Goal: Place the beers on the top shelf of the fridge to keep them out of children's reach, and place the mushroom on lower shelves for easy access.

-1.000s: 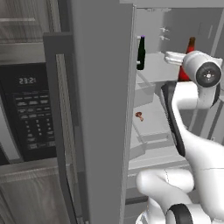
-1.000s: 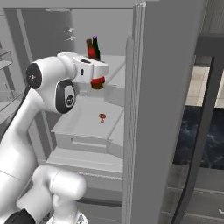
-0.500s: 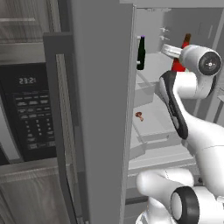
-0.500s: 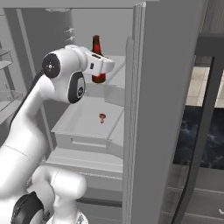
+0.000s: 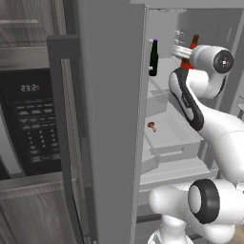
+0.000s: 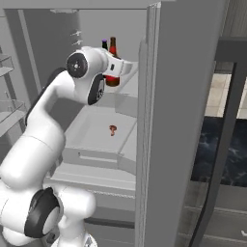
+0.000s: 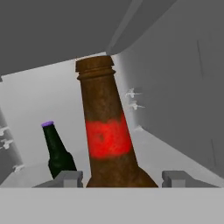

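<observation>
Hand view: gripper (image 7: 117, 178) clasps brown bottle (image 7: 107, 135), its base cut off.

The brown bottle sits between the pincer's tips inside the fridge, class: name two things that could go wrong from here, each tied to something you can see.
1. The brown bottle is held close to the green bottle on the top shelf; a sideways drift of the pincer could knock the green one over.
2. The fingertips flank only its wide lower body, so a careless retreat might tip the tall bottle.
</observation>
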Robot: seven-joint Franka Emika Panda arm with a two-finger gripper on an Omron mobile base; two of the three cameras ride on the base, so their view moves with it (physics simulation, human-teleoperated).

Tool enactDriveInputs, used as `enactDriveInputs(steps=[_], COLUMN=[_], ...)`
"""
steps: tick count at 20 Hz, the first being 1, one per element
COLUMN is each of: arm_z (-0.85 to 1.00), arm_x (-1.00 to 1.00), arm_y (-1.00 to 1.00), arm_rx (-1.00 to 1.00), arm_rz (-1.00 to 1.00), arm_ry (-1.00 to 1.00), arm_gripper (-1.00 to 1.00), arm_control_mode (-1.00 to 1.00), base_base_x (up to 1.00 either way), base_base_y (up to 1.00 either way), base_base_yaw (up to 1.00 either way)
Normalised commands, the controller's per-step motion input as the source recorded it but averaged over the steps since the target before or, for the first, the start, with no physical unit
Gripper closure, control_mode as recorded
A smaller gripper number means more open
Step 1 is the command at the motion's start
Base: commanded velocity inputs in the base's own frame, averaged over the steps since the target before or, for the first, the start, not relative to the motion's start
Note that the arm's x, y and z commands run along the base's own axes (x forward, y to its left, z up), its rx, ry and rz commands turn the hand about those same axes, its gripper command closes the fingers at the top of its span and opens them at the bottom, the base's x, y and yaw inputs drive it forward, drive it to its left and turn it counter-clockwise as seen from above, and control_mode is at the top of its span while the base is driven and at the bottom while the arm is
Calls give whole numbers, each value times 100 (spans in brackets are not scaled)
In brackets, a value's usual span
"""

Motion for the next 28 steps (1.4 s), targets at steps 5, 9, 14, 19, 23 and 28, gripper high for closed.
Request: enactDriveInputs(steps=[5,9,14,19,23,28], arm_z=[-18,-24,-23,-14,-9,-6], arm_x=[56,51,43,37,32,21], arm_y=[0,0,0,0,0,0], arm_rx=[0,0,0,0,0,0], arm_rz=[3,4,6,5,5,4], arm_ry=[3,1,0,0,0,0], arm_gripper=[100,100,100,100,100,100], arm_control_mode=[-100,-100,-100,-100,-100,-100], base_base_x=[0,0,0,0,0,0], base_base_y=[0,0,0,0,0,0], base_base_yaw=[0,0,0,0,0,0])
